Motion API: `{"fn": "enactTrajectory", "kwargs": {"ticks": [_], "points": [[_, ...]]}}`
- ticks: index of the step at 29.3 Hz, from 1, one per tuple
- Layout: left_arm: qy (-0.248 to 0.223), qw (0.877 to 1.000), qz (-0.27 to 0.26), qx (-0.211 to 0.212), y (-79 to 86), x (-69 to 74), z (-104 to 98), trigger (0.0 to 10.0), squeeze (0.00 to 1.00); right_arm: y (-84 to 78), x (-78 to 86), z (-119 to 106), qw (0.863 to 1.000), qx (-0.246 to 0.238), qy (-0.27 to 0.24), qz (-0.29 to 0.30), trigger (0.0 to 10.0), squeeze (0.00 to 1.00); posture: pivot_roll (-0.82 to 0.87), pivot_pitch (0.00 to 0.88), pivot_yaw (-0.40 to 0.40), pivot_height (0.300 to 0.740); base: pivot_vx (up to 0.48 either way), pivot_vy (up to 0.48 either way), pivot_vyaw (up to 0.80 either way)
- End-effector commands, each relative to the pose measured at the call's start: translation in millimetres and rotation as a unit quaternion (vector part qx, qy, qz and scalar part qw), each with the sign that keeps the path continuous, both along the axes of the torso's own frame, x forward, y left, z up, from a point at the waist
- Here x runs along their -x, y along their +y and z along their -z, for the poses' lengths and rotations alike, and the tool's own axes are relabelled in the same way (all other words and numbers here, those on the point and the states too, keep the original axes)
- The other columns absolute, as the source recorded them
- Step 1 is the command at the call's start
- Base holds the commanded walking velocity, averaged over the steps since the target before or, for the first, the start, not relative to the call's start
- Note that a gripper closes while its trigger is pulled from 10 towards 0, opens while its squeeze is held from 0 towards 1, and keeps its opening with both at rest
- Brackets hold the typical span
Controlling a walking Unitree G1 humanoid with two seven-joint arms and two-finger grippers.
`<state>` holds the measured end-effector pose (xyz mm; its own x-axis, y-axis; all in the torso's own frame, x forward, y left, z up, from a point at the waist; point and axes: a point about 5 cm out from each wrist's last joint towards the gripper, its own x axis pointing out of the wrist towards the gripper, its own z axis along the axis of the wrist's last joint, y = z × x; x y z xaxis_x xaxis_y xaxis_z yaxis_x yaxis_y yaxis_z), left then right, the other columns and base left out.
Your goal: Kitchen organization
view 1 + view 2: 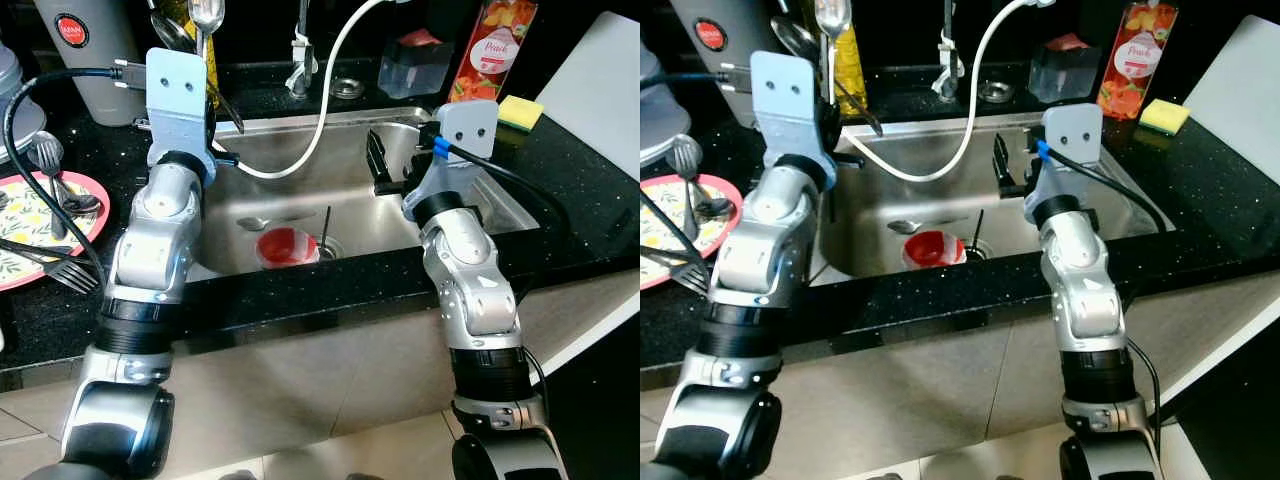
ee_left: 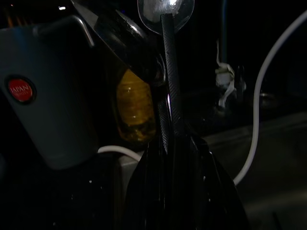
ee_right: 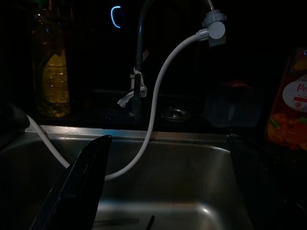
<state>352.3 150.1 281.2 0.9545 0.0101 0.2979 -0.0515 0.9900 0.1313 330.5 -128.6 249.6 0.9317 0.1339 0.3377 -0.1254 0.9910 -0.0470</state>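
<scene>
The left gripper (image 2: 168,139) is clamped on a spoon (image 1: 205,22), held upright with its long axis near vertical and the bowl at twelve o'clock, above the sink's (image 1: 300,190) back-left corner beside the grey kettle (image 1: 85,50). That arm rises steeply from the counter edge. The right gripper (image 1: 385,165) hovers over the sink's right side, fingers spread apart, forearm angled toward eleven o'clock. A red bowl (image 1: 287,246) sits by the drain; forks lie on the patterned plate (image 1: 25,225) at nine o'clock.
</scene>
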Motion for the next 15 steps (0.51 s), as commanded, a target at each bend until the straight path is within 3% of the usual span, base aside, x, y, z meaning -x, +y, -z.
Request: {"fn": "enactTrajectory", "kwargs": {"ticks": [1,5,10,12,14,15], "points": [[-0.03,0.999,-0.013,0.001,4.1,-1.0,-12.1,10.0,0.0,2.3,0.9,1.8,1.0,0.001,0.004,-0.002,10.0,0.0,0.01,0.0,-0.014,0.74,0.0,0.0,0.0],[-0.044,0.998,-0.038,0.005,9.6,-5.7,-14.6,10.0,0.0,3.1,1.1,1.9,1.0,0.0,0.002,-0.002,10.0,0.0,0.0,0.0,-0.008,0.74,0.0,0.0,0.0],[-0.016,0.999,-0.048,-0.014,10.4,-12.6,4.0,10.0,0.0,2.5,2.3,2.1,1.0,-0.001,0.002,0.0,10.0,0.0,0.0,0.0,-0.002,0.74,0.0,0.0,0.0],[0.056,0.998,-0.027,-0.021,4.9,-16.1,31.3,10.0,0.0,1.7,2.9,2.7,1.0,-0.002,0.003,0.003,10.0,0.0,-0.01,0.0,0.003,0.74,0.0,0.0,0.0],[0.083,0.996,-0.019,-0.024,3.0,-16.9,41.9,10.0,0.0,1.5,3.2,3.0,1.0,-0.002,0.003,0.004,10.0,0.0,-0.01,0.0,0.003,0.74,0.0,0.0,0.0],[0.13,0.991,0.015,0.001,-3.7,-14.2,62.7,10.0,0.0,1.0,3.7,3.3,1.0,-0.003,0.003,0.006,10.0,0.0,-0.01,0.0,0.006,0.74,0.0,0.0,0.0]]}}
